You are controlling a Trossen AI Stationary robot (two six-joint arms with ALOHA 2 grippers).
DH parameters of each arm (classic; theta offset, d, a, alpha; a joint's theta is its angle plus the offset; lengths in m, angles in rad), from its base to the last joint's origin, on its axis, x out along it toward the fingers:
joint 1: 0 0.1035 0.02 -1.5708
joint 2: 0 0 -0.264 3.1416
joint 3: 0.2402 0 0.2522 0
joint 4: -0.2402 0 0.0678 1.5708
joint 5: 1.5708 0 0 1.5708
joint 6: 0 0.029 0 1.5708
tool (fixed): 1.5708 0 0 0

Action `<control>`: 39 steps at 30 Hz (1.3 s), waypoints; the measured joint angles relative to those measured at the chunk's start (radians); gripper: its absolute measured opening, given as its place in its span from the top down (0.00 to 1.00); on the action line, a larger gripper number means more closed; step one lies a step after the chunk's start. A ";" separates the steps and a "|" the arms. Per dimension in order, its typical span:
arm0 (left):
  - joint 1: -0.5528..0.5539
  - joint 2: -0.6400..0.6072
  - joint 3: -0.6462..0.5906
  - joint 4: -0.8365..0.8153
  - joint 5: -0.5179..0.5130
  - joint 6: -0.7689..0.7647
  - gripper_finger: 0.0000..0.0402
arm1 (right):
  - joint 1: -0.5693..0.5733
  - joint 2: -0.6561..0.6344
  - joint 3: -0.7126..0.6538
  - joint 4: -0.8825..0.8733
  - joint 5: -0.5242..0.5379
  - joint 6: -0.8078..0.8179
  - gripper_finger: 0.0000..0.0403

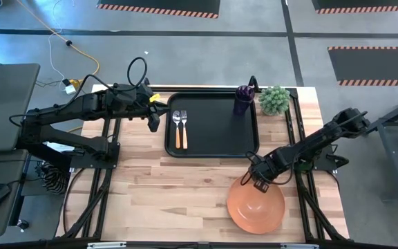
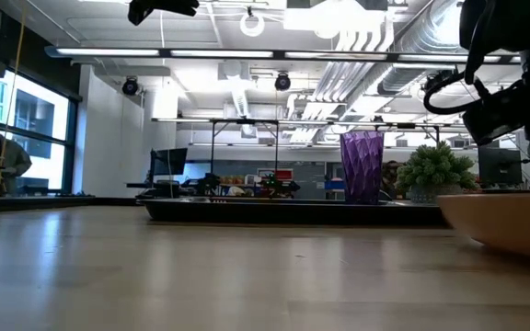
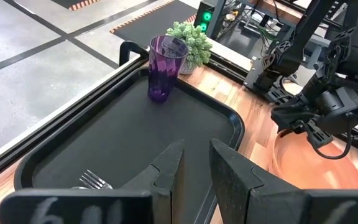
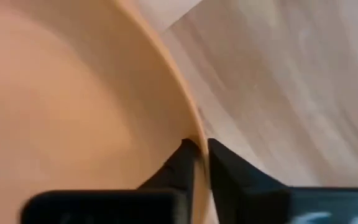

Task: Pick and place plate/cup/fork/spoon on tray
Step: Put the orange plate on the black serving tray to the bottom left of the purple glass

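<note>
At the plate's (image 1: 256,205) rim nearest the tray (image 1: 213,149), my right tool (image 1: 257,181) pinches the thin edge, one finger inside, one outside. The plate sits on the tabletop (image 1: 157,200), well apart from the tray, where fork (image 1: 183,128), spoon (image 1: 176,128) and cup (image 1: 244,99) already rest. I judge so shallow a bite may let the plate slip or tilt on lifting. My left tool (image 1: 152,119) waits, barely open, beside the tray.

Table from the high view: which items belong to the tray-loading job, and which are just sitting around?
Job items:
- tray
- plate, on the wood, its rim pinched by the right tool
- cup, on the tray
- fork and spoon, on the tray

Just lying about:
- green plant, on the wood beside the tray
- yellow cable, on the floor
</note>
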 joint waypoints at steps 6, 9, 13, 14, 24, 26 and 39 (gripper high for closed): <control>0.000 0.000 0.000 0.000 0.000 0.000 0.84 | 0.000 -0.001 0.001 0.006 -0.020 0.070 0.96; 0.000 0.000 0.000 0.000 0.000 0.001 0.84 | 0.000 -0.001 0.001 0.015 -0.046 0.109 0.99; 0.000 0.000 0.000 0.000 0.000 0.003 0.84 | 0.000 -0.001 0.008 0.055 -0.064 0.157 0.99; 0.000 0.000 0.000 0.000 0.000 0.010 0.84 | 0.000 -0.001 0.014 0.062 -0.064 0.165 0.99; -0.001 0.000 0.000 0.000 0.036 0.062 0.84 | 0.000 0.000 0.096 0.119 -0.013 0.277 1.00; -0.001 0.000 0.000 0.000 0.041 0.062 0.84 | -0.006 0.000 0.113 0.127 0.011 0.301 1.00; -0.001 0.000 0.000 -0.001 0.042 0.116 0.84 | -0.137 0.000 0.196 0.186 0.135 0.314 1.00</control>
